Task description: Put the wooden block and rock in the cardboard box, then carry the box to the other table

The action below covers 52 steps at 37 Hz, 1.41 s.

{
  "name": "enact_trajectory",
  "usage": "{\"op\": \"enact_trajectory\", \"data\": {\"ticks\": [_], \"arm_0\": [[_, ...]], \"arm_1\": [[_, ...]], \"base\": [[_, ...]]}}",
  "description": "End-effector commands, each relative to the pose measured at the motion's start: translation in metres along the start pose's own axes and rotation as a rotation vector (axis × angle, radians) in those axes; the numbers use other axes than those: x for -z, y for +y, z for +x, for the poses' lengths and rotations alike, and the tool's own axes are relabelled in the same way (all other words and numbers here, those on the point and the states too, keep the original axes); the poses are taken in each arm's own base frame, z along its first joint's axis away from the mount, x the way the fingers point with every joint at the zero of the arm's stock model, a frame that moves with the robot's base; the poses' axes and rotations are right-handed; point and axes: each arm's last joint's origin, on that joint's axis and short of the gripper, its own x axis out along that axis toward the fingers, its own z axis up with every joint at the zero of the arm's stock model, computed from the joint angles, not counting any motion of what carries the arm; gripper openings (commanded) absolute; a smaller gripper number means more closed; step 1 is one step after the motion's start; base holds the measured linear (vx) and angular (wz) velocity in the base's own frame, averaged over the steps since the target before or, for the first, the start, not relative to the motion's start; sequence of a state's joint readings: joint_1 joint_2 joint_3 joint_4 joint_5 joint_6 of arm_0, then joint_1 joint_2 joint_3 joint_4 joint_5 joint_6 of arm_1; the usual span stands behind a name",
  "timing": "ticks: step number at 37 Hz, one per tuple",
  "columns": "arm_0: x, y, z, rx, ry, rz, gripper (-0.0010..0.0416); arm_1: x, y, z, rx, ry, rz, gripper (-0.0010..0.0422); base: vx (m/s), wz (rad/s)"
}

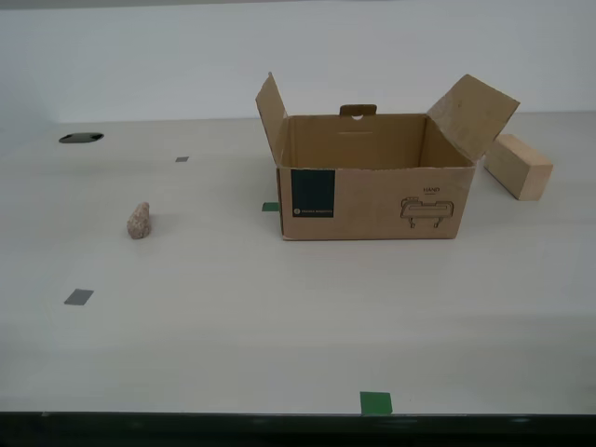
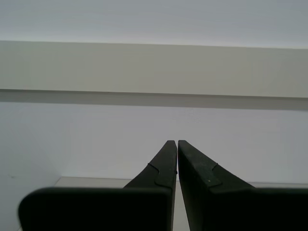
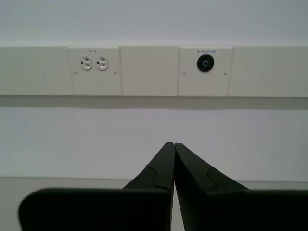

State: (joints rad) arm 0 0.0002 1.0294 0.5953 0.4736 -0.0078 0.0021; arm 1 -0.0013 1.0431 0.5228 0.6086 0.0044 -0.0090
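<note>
Landmark: the brown corrugated cardboard box (image 1: pixel 372 191), flaps up, top open, standing on the smooth beige table (image 1: pixel 279 335).

Exterior view, left to right:

- The small lumpy beige-pink rock (image 1: pixel 139 221) lies well apart from the box, toward the exterior view's left and about level with the box front. Judged hard, dense for its size, uneven; likely to twist between flat pads. Best pinched across its narrower waist, low down.
- The box appears empty as far as its visible inner walls show (its floor is hidden). Judged light and stiff but crushable at the walls; for carrying, a two-sided hold on opposite walls looks safer than the flaps, which would bend.
- The pale tan rectangular wooden block (image 1: pixel 518 166) rests on the table just beside the box, behind the flap on the exterior view's right, lying at an angle. Judged rigid, light, with flat faces; grip across its short width.

Claws: my second gripper (image 2: pixel 177 143) has its fingertips nearly meeting, nothing between them, touching nothing. My first gripper (image 3: pixel 173 144) likewise, tips together and empty (both face a wall, neither arm shows in the exterior view).
</note>
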Motion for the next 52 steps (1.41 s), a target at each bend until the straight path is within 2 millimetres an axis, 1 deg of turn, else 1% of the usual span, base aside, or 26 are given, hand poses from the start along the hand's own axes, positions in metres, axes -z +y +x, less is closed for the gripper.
{"op": "enact_trajectory", "data": {"ticks": [1, 5, 11, 16, 20, 28, 37, 43, 49, 52], "arm_0": [[-0.011, 0.000, 0.003, 0.001, 0.041, 0.001, 0.0000], [-0.024, 0.000, 0.005, 0.001, 0.074, 0.001, 0.0000], [-0.045, 0.000, 0.006, 0.001, 0.124, 0.001, 0.0000], [-0.063, 0.000, 0.004, 0.001, 0.195, 0.001, 0.0000], [-0.078, 0.000, 0.000, 0.001, 0.249, 0.002, 0.0000], [-0.112, 0.000, -0.013, 0.003, 0.338, 0.003, 0.0000], [-0.149, 0.000, -0.021, 0.009, 0.458, 0.021, 0.0000], [-0.164, 0.000, -0.023, 0.013, 0.551, 0.031, 0.0000], [-0.170, 0.000, -0.019, 0.019, 0.683, 0.045, 0.0000], [-0.170, 0.000, -0.014, 0.022, 0.740, 0.047, 0.0000]], "arm_1": [[-0.004, 0.000, -0.001, 0.003, 0.002, -0.015, 0.0000], [-0.011, 0.000, 0.000, 0.002, 0.060, -0.018, 0.0000], [-0.026, -0.001, 0.005, 0.000, 0.200, -0.021, 0.0000], [-0.040, -0.001, 0.005, -0.013, 0.332, -0.085, 0.0000], [-0.053, -0.001, 0.002, -0.023, 0.420, -0.112, 0.0000], [-0.078, -0.001, -0.006, -0.037, 0.537, -0.134, 0.0000], [-0.095, -0.001, -0.019, -0.058, 0.665, -0.165, 0.0000], [-0.100, -0.001, -0.027, -0.065, 0.740, -0.164, 0.0000], [-0.102, -0.001, -0.031, -0.072, 0.820, -0.162, 0.0000], [-0.101, -0.001, -0.031, -0.074, 0.850, -0.160, 0.0000]], "base": [[0.000, 0.000], [0.000, 0.000], [0.000, 0.000], [0.000, 0.000], [0.000, 0.000], [0.000, 0.000], [0.000, 0.000], [0.000, 0.000], [0.000, 0.000], [0.000, 0.000]]}}
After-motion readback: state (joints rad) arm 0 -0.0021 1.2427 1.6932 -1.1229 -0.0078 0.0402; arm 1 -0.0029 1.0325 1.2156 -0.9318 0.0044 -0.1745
